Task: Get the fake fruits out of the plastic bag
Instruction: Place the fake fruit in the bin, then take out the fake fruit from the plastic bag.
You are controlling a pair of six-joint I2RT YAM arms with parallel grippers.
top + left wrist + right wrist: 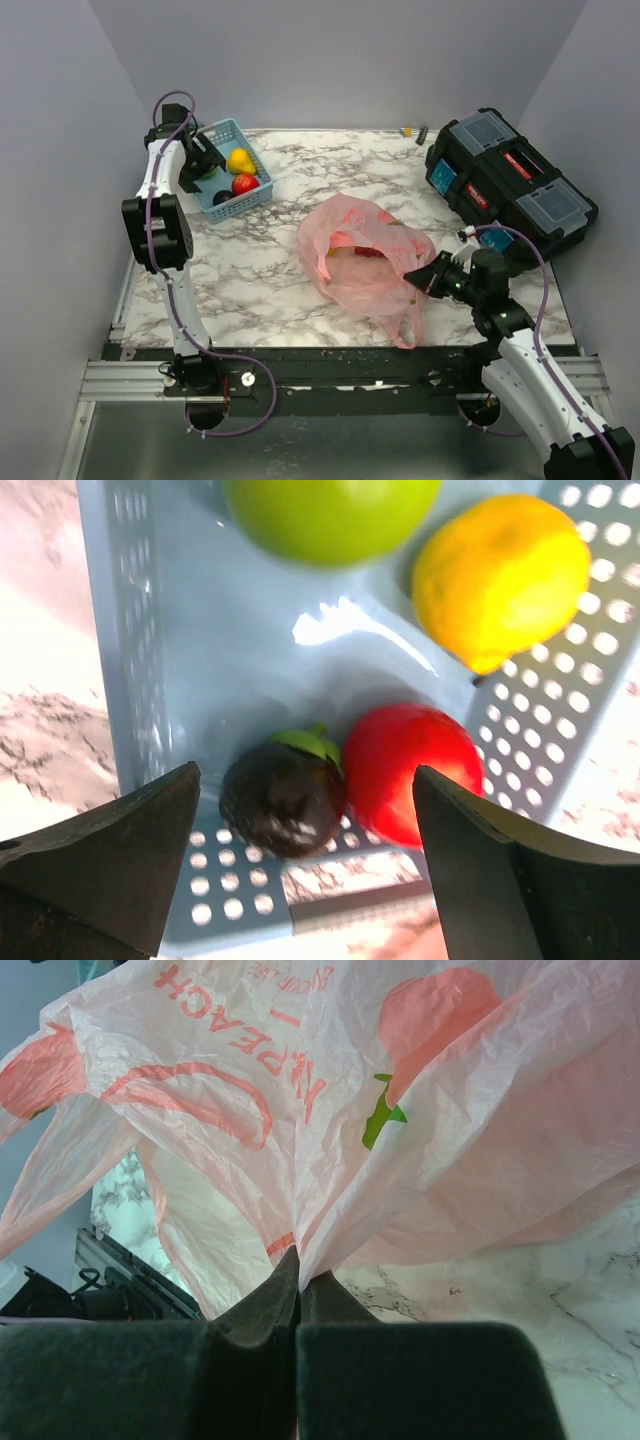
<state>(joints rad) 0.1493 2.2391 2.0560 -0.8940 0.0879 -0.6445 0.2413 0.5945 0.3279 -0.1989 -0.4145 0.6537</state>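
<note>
The pink plastic bag (365, 255) lies mid-table with red and yellow fruits dimly visible inside. My right gripper (418, 281) is shut on the bag's edge (300, 1250), holding it up. My left gripper (205, 158) hovers open over the light blue basket (255, 195). In the left wrist view its jaws stand wide apart above a dark plum (284, 797) and a red apple (424, 773). A green apple (330, 515) and a yellow pear-like fruit (500, 578) lie further in the basket (200, 650). My left gripper (305, 880) holds nothing.
A black toolbox (508, 182) with red latches stands at the back right, close behind my right arm. A small object (408, 131) lies at the table's far edge. Grey walls enclose the table on three sides.
</note>
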